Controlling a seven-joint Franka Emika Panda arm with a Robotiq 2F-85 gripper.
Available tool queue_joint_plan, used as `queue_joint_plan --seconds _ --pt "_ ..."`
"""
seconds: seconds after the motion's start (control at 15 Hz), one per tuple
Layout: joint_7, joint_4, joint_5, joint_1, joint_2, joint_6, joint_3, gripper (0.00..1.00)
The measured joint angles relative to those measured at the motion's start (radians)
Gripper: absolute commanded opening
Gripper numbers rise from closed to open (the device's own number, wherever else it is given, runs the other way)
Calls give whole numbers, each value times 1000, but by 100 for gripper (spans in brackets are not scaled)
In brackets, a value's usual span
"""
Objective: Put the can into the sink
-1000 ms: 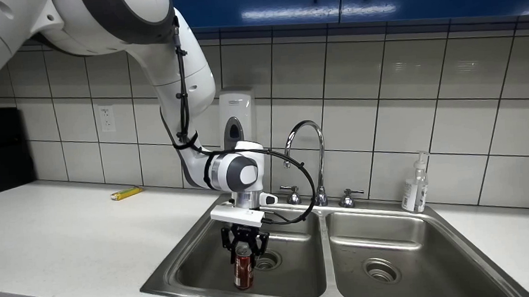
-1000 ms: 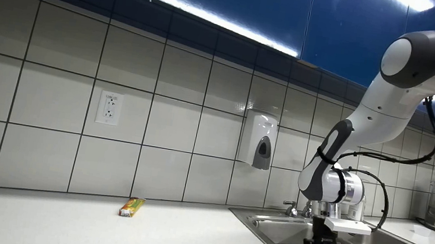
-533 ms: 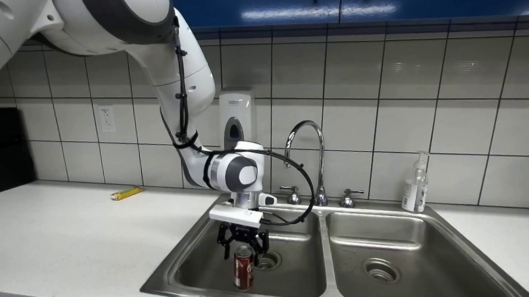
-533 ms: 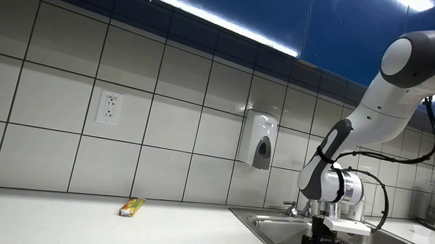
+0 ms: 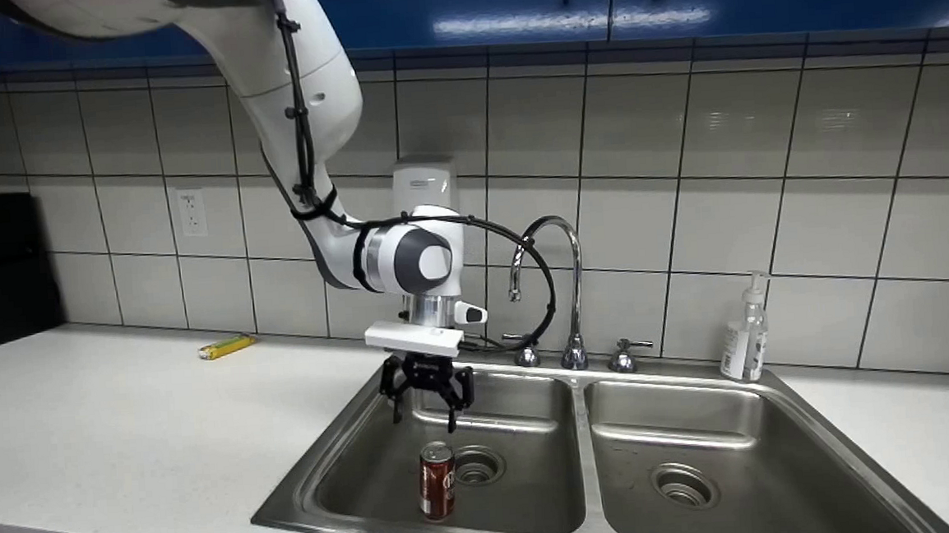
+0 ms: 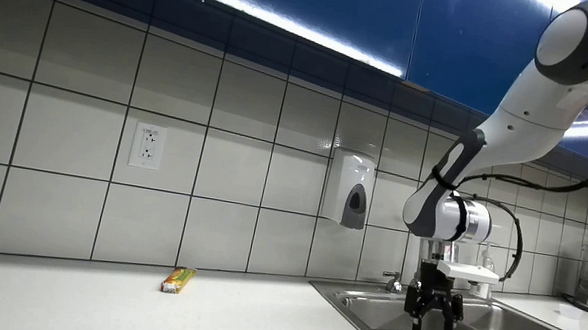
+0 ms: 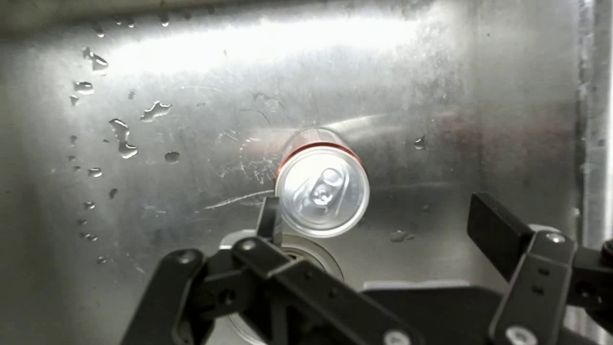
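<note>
Can [image 5: 437, 481] stands upright in the nine-o'clock basin [image 5: 531, 510] of the sink [image 5: 590, 457], as seen in an exterior view; drain [image 5: 479, 466] just beside it toward two o'clock. Same spot as in the earlier frames; what changed is the gripper [image 5: 425, 424]. A second ago it had the can's top between its fingers, half a second ago they had spread but were down by the lid; now it has risen and hangs at twelve o'clock from the can in both exterior views, clear of it. Fingers [image 7: 495, 235] are well apart. Wrist view looks down on the silvery lid, a bit of red at its twelve-o'clock edge; one fingertip shows by the lid between eight and nine, its partner farther off between three and four. Drain there partly hidden by the gripper, toward seven; water drops [image 7: 127, 150] on the metal toward ten. Arm [image 5: 307, 87] went up too: black cable [image 5: 550, 282] now crosses the curved spout of the faucet [image 5: 578, 277], wrist covers the lower part of the white dispenser [image 5: 422, 183], and in an exterior view more of the pump bottle [image 6: 487, 261] shows. Yellow packet [image 5: 226, 347] unmoved on the counter [image 5: 163, 434], toward ten o'clock from the can.
</note>
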Motion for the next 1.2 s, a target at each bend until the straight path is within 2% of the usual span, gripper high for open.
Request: queue_joint_plan --seconds 0.47,0.8,1.2 --pt "26 -161 -58 150 -249 -30 13 100" --pt "232 -320 -56 248 -374 73 25 100" --pt "399 -506 -32 321 -521 105 84 100"
